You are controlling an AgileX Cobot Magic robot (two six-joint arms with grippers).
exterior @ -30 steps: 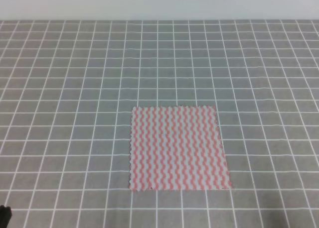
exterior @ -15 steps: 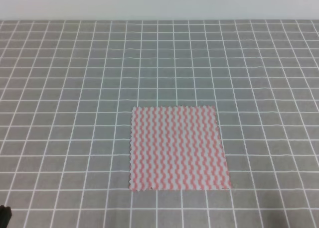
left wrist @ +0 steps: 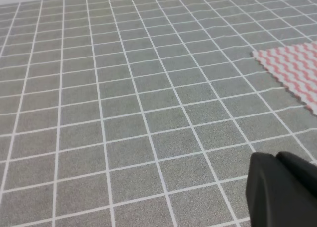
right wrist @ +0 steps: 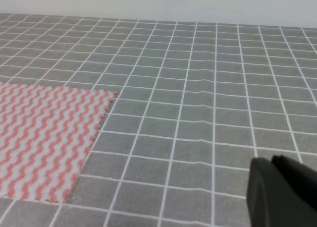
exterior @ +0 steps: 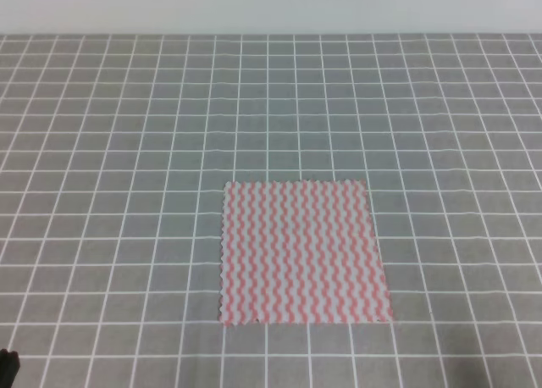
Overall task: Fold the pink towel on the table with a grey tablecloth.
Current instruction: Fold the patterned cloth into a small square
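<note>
Grey cloth ruled with a thin white grid covers the table with a grey tablecloth [exterior: 127, 151], which fills nearly the whole overhead view up to a pale wall [exterior: 271, 7] along the far edge.

At the lower left corner of that view, a small black tip of the left gripper [exterior: 7, 367] pokes in, well apart from the towel. Its wrist camera shows only a dark, rounded part of it [left wrist: 282, 192] at the bottom right of its frame, over bare grid; whether its jaws are apart or together cannot be told.

Near the middle, slightly right and toward the near edge, the pink towel [exterior: 303, 252], a thin square of pink-and-white wavy stripes with pinked edges, lies flat and unfolded.

On the right, the right gripper [right wrist: 282, 192] shows only in its own wrist view as a similar dark shape, beside the towel's corner [right wrist: 44, 142] but not touching it; its jaw state cannot be told either.
</note>
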